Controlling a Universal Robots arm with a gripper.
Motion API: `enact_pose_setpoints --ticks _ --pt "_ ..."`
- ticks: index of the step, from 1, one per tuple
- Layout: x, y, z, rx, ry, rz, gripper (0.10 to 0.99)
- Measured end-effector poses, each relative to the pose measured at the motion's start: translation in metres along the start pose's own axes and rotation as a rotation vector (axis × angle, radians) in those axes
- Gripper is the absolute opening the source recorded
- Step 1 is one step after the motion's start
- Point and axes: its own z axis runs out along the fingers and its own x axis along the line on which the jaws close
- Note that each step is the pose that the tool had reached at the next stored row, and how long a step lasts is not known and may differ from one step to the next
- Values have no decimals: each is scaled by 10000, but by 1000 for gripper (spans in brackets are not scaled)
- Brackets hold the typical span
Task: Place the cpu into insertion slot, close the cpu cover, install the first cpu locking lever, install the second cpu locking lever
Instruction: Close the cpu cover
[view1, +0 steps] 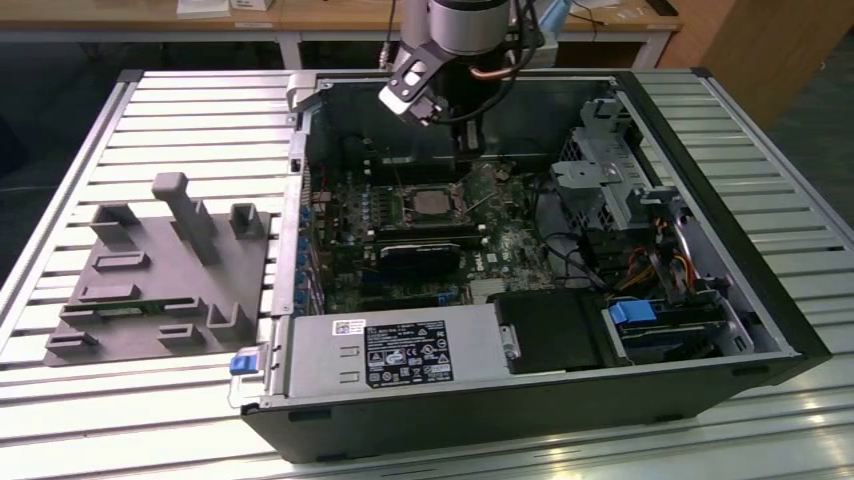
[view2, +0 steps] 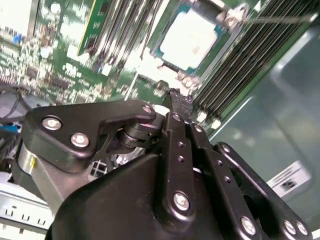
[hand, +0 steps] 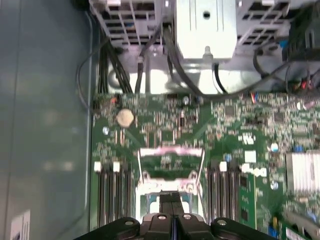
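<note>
The cpu (view2: 192, 37) lies with its shiny silver top up in the insertion slot (view1: 427, 203) on the green motherboard. My gripper (view2: 174, 95) hangs above the board close beside the slot, its black fingers pressed together with nothing between them. In the first wrist view the gripper (hand: 171, 201) sits just short of the cpu cover (hand: 170, 161), a silver frame with a window that looks tilted up. A thin locking lever (view2: 280, 19) sticks out from the slot's corner. In the exterior view the gripper (view1: 467, 128) is over the back of the open case.
The computer case (view1: 747, 300) lies open on a slatted table. Long memory slots (view2: 240, 65) flank the slot. A black block (view1: 420, 255), a power supply (view1: 400, 350), a drive cage (view1: 607, 170) and cables crowd the inside. A grey fixture (view1: 160, 270) stands on the exterior view's left.
</note>
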Motion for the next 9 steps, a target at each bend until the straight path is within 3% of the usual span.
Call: enact_pose_setpoints --ticks 9 --pt "9 355 34 12 -1 0 106"
